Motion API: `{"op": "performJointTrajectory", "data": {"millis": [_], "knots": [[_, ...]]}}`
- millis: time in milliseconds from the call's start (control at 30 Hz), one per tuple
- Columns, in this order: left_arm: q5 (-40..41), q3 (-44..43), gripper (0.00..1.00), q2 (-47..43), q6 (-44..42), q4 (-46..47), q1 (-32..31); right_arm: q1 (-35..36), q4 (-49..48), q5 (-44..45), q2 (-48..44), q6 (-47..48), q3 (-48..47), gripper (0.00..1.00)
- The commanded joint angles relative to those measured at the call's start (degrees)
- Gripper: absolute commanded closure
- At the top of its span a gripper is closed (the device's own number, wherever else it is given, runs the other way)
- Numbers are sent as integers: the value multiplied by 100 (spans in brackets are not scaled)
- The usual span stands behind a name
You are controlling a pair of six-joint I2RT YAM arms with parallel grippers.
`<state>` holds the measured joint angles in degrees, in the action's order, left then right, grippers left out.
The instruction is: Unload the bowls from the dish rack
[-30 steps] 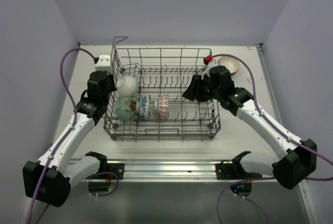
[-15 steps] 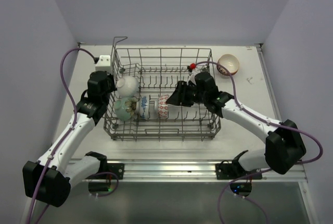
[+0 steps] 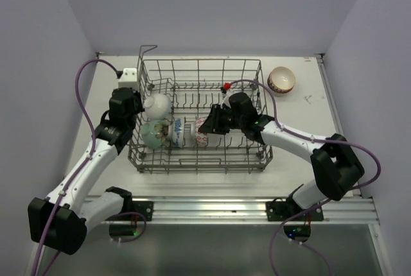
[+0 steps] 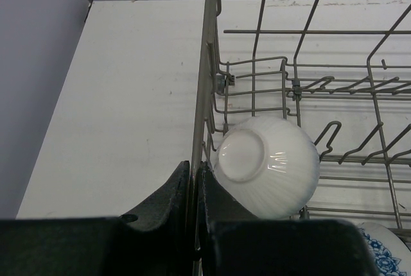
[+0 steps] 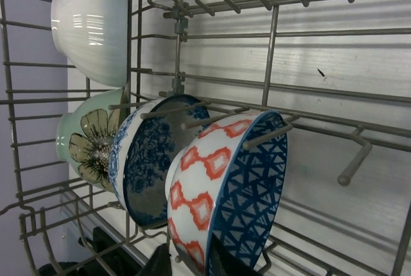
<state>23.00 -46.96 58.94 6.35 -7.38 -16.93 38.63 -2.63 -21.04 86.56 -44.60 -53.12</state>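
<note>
— Which bowl comes next, and which arm is nearer?

— The red-and-blue bowl (image 5: 218,186), I'd judge. It stands on edge between the tines in the left half of the dish rack (image 3: 200,61), rightmost in a row of three. The right gripper (image 5: 192,260) reaches in over the rack from the right and sits right at it. Its jaws are parted, one to each side of the bowl's wall at the rim, and no squeeze shows.

— How does the bowl lie to those jaws?

— Its rim runs near to far and its axis left to right, so the jaws would take the wall across its thickness. I'd expect the lift to go straight up, clear of the tines and of the blue flowered bowl (image 5: 144,160) close against it on the left.

— And the left gripper (image 4: 194,189)?

— It is at the rack's left wall, jaws drawn together with the top rail in the slit, and it looks to be pinching the rack. The plain white bowl (image 4: 270,167) lies just beside it, inside the rack.

— Count them.

— Five bowls in view. Four are in the rack: the plain white bowl, a green flowered bowl (image 5: 87,138), the blue flowered bowl and the red-and-blue bowl. One brown-patterned bowl (image 3: 281,79) sits upright on the worktop (image 3: 308,99) at the far right, outside the rack. One rack, two arms.
</note>
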Motion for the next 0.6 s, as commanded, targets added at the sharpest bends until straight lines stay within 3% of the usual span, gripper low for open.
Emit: {"op": "performJointTrajectory", "data": {"millis": [0, 133, 233, 567], "knots": [[-51, -15, 100, 48, 130, -62, -153, 30, -361, -85, 89, -137, -154, 71], [28, -15, 100, 56, 121, -53, -153, 30, -553, -181, 54, -303, -146, 92], [108, -6, 100, 83, 112, -62, -153, 30, -747, -286, -69, -444, -198, 100], [415, 20, 100, 241, 68, -9, 119, 22, -652, -551, -623, -699, -1015, 100]]}}
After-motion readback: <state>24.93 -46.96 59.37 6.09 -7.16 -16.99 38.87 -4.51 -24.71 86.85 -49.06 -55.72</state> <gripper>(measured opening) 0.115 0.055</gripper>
